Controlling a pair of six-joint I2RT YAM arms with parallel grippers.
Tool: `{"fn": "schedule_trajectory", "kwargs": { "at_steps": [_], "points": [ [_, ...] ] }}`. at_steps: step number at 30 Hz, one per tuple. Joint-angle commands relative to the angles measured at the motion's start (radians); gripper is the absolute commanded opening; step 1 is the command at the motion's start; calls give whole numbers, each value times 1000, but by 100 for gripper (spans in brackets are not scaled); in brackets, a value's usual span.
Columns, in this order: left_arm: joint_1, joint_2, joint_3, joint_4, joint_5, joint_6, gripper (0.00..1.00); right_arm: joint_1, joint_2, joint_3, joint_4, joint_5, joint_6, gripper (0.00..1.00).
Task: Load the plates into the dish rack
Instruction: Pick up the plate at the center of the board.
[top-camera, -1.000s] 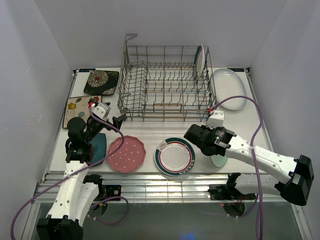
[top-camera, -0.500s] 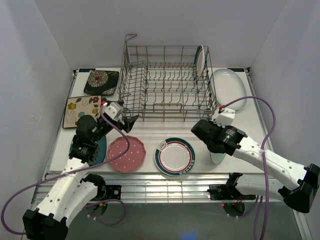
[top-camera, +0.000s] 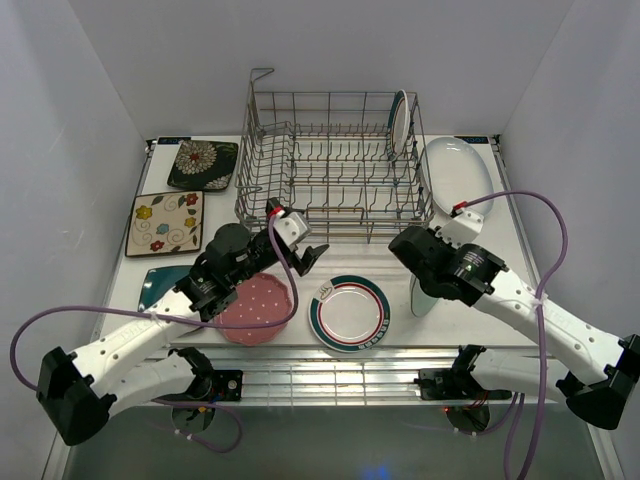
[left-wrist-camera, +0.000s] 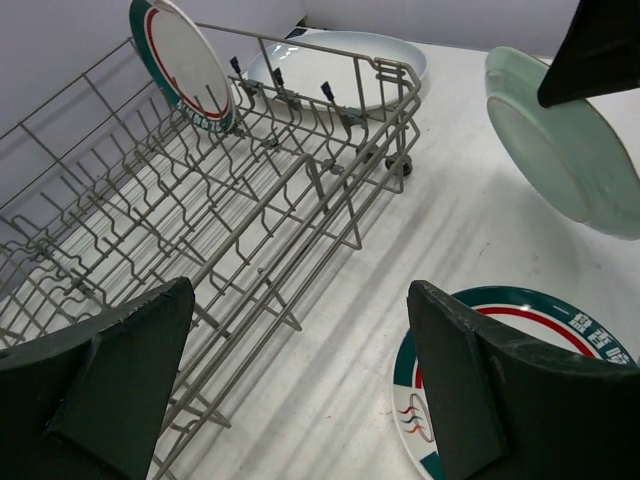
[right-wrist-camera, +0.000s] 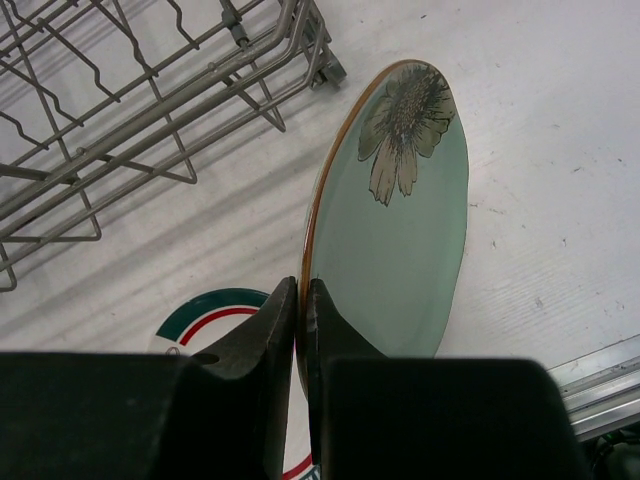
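We are pinching the mint-green round ceramic plate with the grey flower (right-wrist-camera: 400, 230) by its rim, the right gripper (right-wrist-camera: 302, 285) fingers clamped tight on it. The plate is on edge just off the 5 o'clock corner of the grey wire dish rack (top-camera: 330, 170). We are judging it best to lift clear of the tall side, hold the plate vertical and lower it between free tines. The left gripper (left-wrist-camera: 300, 340) is hanging with its fingers spread wide, holding nothing.
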Motion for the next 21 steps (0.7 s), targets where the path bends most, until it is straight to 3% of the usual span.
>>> {"fn": "schedule_trajectory", "kwargs": {
  "at_steps": [1,12,21],
  "points": [
    [-58,29,62,-4,-63,20,98,-15,5,68,43,71,67,8],
    [-217,171,200,13,-94,43,98,-66,57,171,41,39,171,8],
    [-343,322,233,106,-143,21,98,-74,-6,142,-113,111,559,8]
  ]
}}
